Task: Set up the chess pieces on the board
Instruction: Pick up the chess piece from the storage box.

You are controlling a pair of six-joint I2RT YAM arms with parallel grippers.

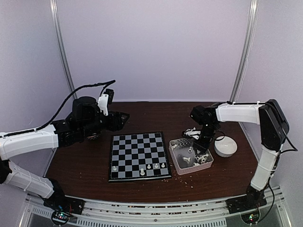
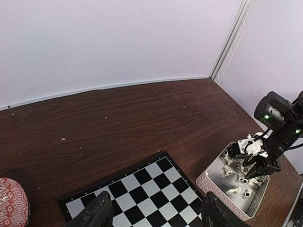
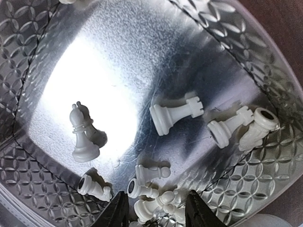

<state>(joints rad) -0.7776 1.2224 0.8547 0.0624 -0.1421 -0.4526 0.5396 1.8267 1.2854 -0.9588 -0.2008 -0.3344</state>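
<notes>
The board [image 1: 138, 153] lies flat in the middle of the table, with several white chess pieces [image 1: 156, 166] standing along its near rows. More white chess pieces [image 3: 175, 113] lie tipped over in the clear tray [image 1: 180, 169] to its right. My right gripper [image 3: 156, 198] is down inside this tray [image 3: 265, 71], open, its fingers either side of a small heap of pawns [image 3: 151, 172]. A bishop [image 3: 80, 132] lies on its side at the left. My left gripper [image 2: 156, 196] hovers open and empty over the board's far edge [image 2: 142, 189].
A white bowl [image 1: 225, 146] sits right of the tray. A red patterned object [image 2: 12, 203] lies at the left of the board. Pale crumbs dot the brown table. White walls enclose the back and sides.
</notes>
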